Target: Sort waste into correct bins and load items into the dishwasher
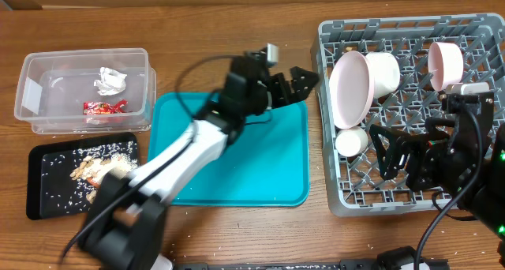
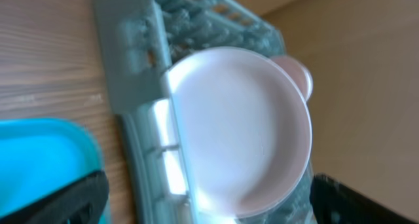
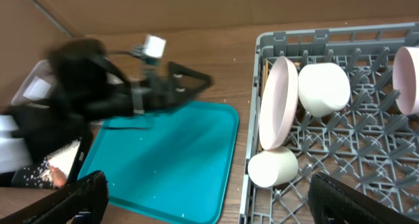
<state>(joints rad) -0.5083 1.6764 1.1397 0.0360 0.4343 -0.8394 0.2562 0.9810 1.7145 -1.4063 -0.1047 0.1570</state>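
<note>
Large square grey plastic dish rack (image 1: 325, 41) stands at the right of the wooden bench (image 1: 197, 41), holding a round white plate (image 1: 351, 88) upright on edge, a white bowl (image 1: 384, 73) just beside it, a pale pink bowl (image 1: 444, 63) and a small white cup (image 1: 349, 141). The left pincer (image 1: 296, 84) hangs over the teal serving tray (image 1: 237, 167) at its far right corner, fingers wide apart, empty. The right pincer (image 1: 392, 155), above the rack, is likewise spread wide, holding nothing. A crumpled white paper wad (image 1: 110, 81) and red printed snack wrapper (image 1: 104, 107) lie in the clear rectangular plastic tub (image 1: 31, 96).
</note>
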